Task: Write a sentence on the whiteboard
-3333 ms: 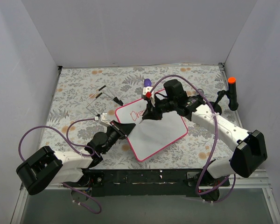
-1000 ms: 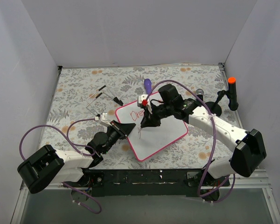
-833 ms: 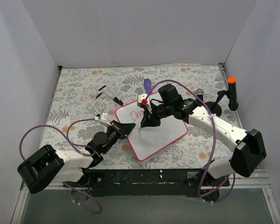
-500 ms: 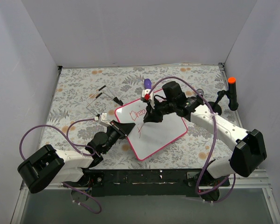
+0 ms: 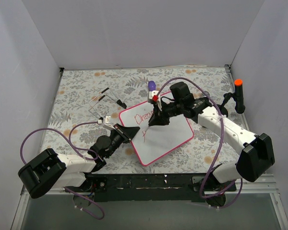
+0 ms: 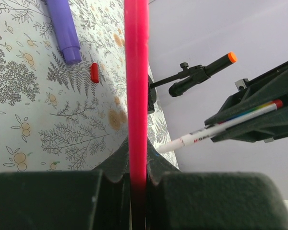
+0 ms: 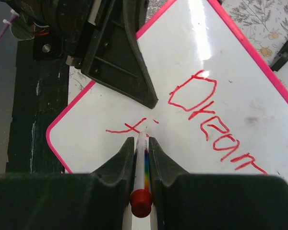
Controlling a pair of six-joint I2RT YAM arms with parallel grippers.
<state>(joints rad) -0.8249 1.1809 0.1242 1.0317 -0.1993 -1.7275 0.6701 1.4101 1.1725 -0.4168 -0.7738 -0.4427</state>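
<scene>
**A:** Fingers [image 7: 121, 160] of the right gripper [image 7: 140, 141] are pressed shut on a slim white marker pen with a red end cap [image 7: 143, 165]. It is tipped down at the small rectangular white board with a pink-red frame [image 5: 168, 136], which lies mid-table on the floral table cloth [image 5: 81, 96].

**B:** That frame is clamped tight by the left gripper [image 6: 137, 153]. With "Dream" down, the red handwritten sentence [image 7: 216, 120] looks barely begun on its second line; short, steady strokes rightward are called for.

**A:** Tip contact can't be confirmed, and the word's last letter is cut off.

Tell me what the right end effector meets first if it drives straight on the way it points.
Most likely the white pink-framed whiteboard. The right end effector, shut on a white rainbow-striped pen, aims at the board by the red handwritten sentence. The pen tip would land first, though depth is unclear.
</scene>
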